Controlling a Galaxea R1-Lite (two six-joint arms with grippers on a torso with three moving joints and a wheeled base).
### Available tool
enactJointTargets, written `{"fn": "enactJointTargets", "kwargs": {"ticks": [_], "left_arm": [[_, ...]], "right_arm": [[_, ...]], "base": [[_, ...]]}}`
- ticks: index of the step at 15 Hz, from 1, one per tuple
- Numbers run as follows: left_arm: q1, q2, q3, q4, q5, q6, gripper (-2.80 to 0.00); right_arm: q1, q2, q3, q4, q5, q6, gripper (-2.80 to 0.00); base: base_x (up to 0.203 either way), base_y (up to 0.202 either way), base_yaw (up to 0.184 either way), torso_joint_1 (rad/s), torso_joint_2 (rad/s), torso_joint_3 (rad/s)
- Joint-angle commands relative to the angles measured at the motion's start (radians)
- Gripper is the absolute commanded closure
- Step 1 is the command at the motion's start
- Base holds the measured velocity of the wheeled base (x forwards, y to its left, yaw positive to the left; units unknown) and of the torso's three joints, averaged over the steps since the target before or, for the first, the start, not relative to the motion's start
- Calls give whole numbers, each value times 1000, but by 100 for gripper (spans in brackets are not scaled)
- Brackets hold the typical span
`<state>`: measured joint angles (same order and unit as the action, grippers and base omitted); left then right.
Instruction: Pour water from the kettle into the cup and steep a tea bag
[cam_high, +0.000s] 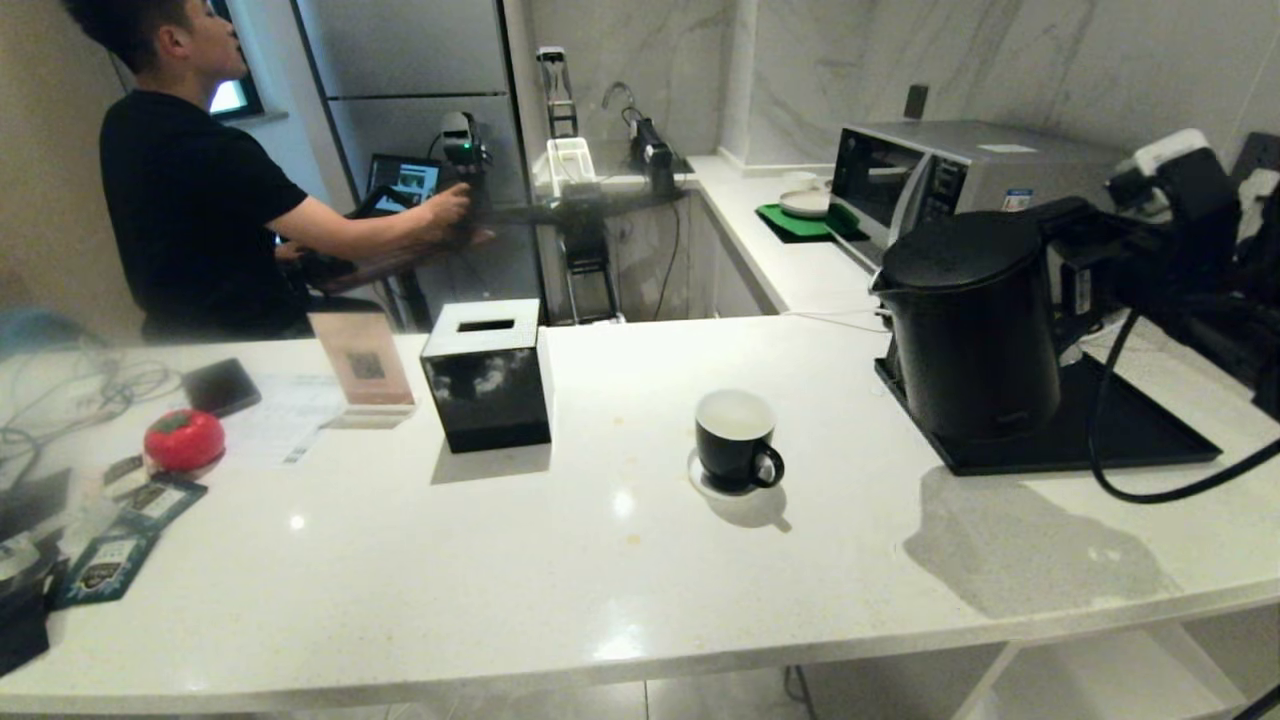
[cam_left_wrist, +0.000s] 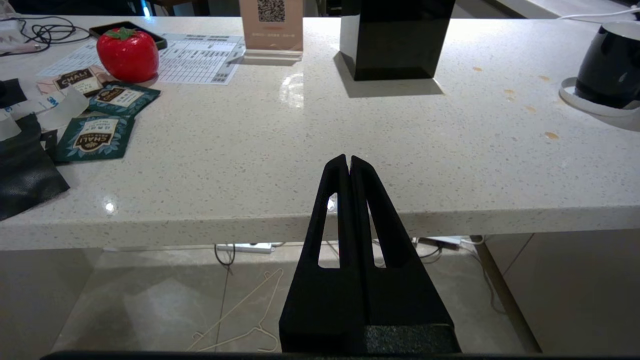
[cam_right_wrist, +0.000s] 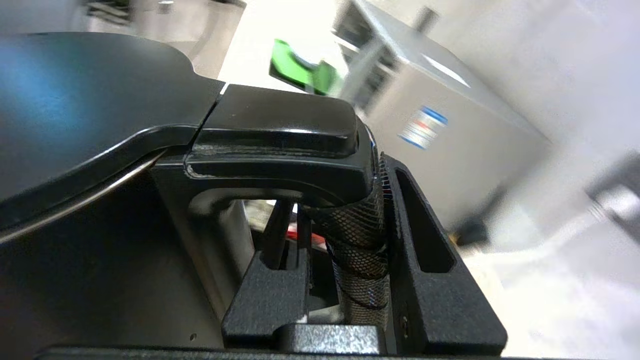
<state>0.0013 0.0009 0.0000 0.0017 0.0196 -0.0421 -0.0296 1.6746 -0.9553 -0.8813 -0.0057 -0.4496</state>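
The matte black kettle (cam_high: 970, 320) is held up above a black tray (cam_high: 1140, 435) at the right of the white counter. My right gripper (cam_high: 1085, 250) comes in from the right and is shut on the kettle's handle (cam_right_wrist: 357, 240), which is wrapped in black mesh; one finger (cam_right_wrist: 425, 250) lies against its outer side. The black cup (cam_high: 735, 450) with a white inside sits on a white coaster mid-counter, left of the kettle, and shows again as the cup (cam_left_wrist: 610, 65) in the left wrist view. My left gripper (cam_left_wrist: 348, 159) hangs shut and empty at the counter's front edge. The tea bag packets lie at the far left of the counter.
A black tissue box (cam_high: 487, 375) stands left of the cup. A red tomato-shaped object (cam_high: 184, 438) and dark teal packets (cam_high: 105, 565) lie at the far left. A microwave (cam_high: 950, 170) stands behind the kettle. A person (cam_high: 190, 200) stands beyond the counter. A black cable (cam_high: 1150, 490) loops by the tray.
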Motion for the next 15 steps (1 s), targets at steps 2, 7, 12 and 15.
{"fn": "enactJointTargets", "kwargs": {"ticks": [2,7,12,15], "left_arm": [[0,1,0,0,0,-1,0],[0,1,0,0,0,-1,0],[0,1,0,0,0,-1,0],[0,1,0,0,0,-1,0]], "right_arm": [[-93,-6,1,-4,0,39,0],[-284,6,30,-7,6,130,0],[-431,65,56,-11,9,193,0],[-466,108,51,-37,9,221,0]], "base": [[0,0,0,0,0,0],[0,0,0,0,0,0],[0,0,0,0,0,0],[0,0,0,0,0,0]]}}
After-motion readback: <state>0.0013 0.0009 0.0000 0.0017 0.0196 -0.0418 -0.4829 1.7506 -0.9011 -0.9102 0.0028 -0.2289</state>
